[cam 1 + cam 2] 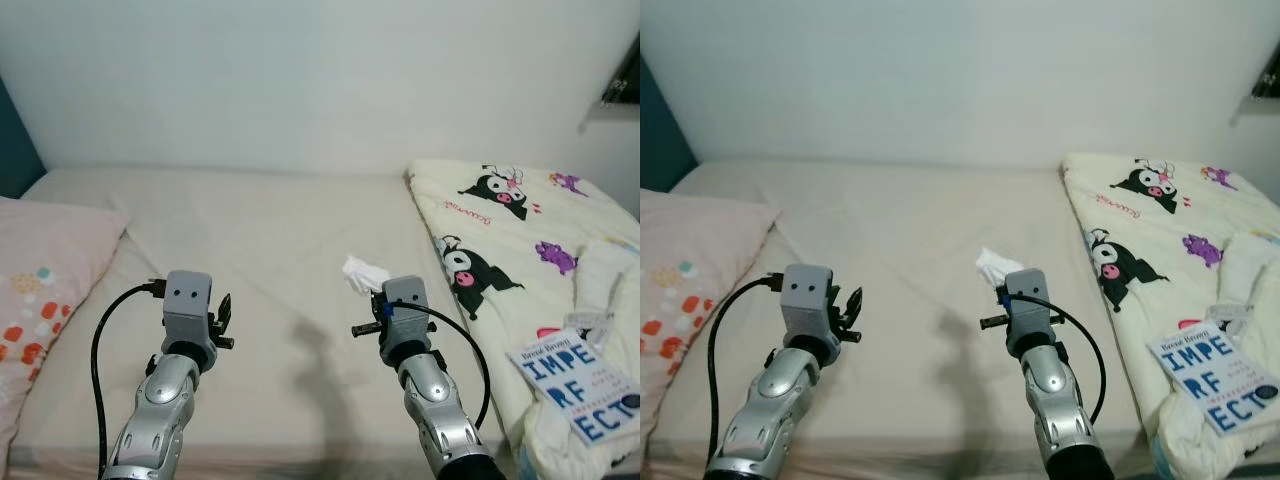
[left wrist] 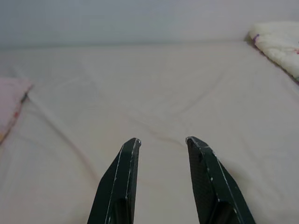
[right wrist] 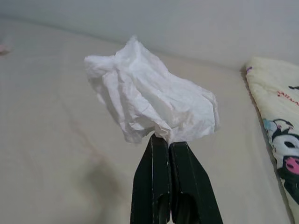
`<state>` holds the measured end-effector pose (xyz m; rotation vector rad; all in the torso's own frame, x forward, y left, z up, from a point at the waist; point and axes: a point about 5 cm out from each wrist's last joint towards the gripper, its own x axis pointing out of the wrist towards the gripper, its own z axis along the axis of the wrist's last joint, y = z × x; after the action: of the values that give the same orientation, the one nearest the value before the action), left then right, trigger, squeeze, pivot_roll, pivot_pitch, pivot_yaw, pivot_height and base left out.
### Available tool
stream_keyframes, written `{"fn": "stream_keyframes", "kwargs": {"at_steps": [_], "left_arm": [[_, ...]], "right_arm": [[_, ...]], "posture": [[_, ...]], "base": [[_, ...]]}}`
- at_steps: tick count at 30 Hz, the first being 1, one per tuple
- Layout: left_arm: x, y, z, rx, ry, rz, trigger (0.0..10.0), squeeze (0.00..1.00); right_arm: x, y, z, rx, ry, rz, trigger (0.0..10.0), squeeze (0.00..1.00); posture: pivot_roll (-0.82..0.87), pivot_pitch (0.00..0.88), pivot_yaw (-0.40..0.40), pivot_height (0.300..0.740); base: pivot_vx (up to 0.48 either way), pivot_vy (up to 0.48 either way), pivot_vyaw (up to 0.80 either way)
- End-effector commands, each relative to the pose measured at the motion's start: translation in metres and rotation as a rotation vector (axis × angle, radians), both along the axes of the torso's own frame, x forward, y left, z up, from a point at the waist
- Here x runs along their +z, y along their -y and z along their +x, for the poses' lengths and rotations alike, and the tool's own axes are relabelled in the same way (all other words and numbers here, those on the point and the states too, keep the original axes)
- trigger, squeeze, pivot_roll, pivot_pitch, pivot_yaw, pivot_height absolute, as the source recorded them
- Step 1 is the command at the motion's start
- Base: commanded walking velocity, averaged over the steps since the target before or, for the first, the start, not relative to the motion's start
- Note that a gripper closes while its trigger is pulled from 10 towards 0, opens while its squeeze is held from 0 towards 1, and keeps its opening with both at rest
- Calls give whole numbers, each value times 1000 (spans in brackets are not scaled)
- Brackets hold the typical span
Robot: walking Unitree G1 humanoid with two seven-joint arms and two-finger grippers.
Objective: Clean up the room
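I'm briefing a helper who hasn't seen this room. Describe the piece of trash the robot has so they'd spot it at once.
Start at the bed with its beige sheet, between the pink pillow and the cartoon-print comforter. Above the sheet's middle, the right hand is shut on a crumpled white tissue. It is the only plain white, wrinkled, paper-like thing there; the book nearby is flat and printed.

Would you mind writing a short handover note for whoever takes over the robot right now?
Right gripper: shut on a crumpled white tissue, held up above the bed.
Left gripper: open, nothing in it, raised over the sheet.
Other things: pillow at the left, cartoon-print blanket at the right with a book lying on it.
Done: tissue picked up.
Left: bin the tissue; probably put the book away and straighten the blanket.
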<state>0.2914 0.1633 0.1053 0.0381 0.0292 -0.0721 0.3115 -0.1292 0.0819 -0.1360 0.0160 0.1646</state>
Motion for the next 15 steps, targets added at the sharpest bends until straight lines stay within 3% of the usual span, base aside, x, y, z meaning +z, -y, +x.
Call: {"fn": "stream_keyframes", "kwargs": {"at_steps": [1, 15], "left_arm": [[-5, 0, -2, 5, -11, -2, 10000, 0], [-6, 2, -4, 4, 4, -17, 10000, 0]], "right_arm": [[-2, 1, -2, -1, -13, -2, 10000, 0], [2, -3, -1, 23, -20, 24, 10000, 0]], "posture": [[54, 0, -116, 716], [52, 0, -131, 726]], "base": [[0, 0, 0], [0, 0, 0]]}}
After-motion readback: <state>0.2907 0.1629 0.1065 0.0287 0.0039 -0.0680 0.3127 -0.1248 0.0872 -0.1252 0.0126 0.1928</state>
